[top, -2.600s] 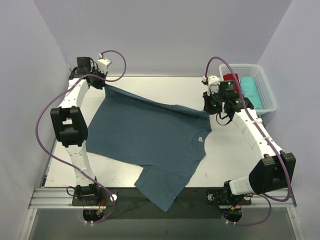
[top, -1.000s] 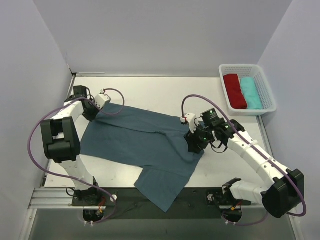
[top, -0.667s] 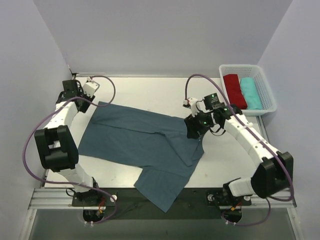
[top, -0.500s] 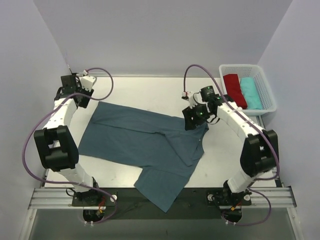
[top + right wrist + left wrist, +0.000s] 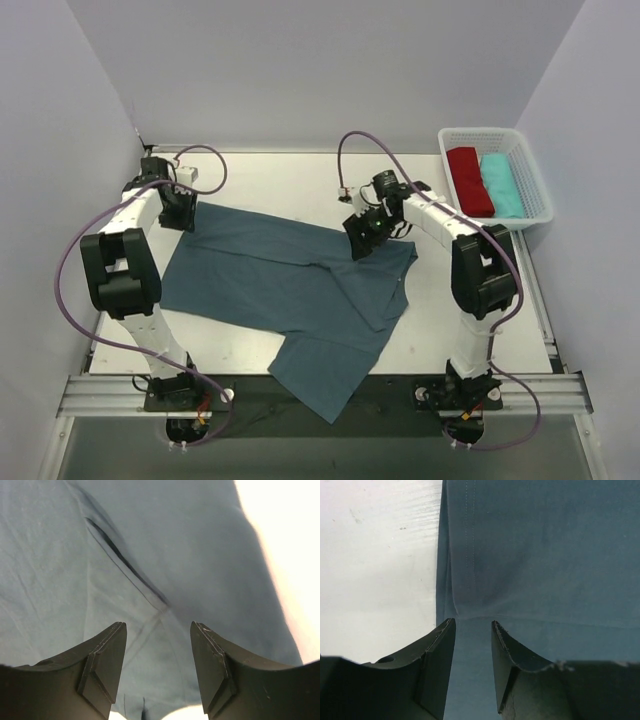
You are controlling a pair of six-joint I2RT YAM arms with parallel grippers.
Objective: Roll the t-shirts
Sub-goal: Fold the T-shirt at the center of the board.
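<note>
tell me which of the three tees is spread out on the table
The slate-blue t-shirt, spread across the table. The red t-shirt and turquoise t-shirt lie bundled side by side in the white basket.

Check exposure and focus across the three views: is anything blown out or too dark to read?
Top external: even soft light, sharp throughout, the slate-blue t-shirt reads clearly. Left wrist: the shirt's stitching is crisp, but the dark fingers of the left gripper are nearly featureless. Right wrist: the table at right is blown out to white, and the cloth looks paler.
</note>
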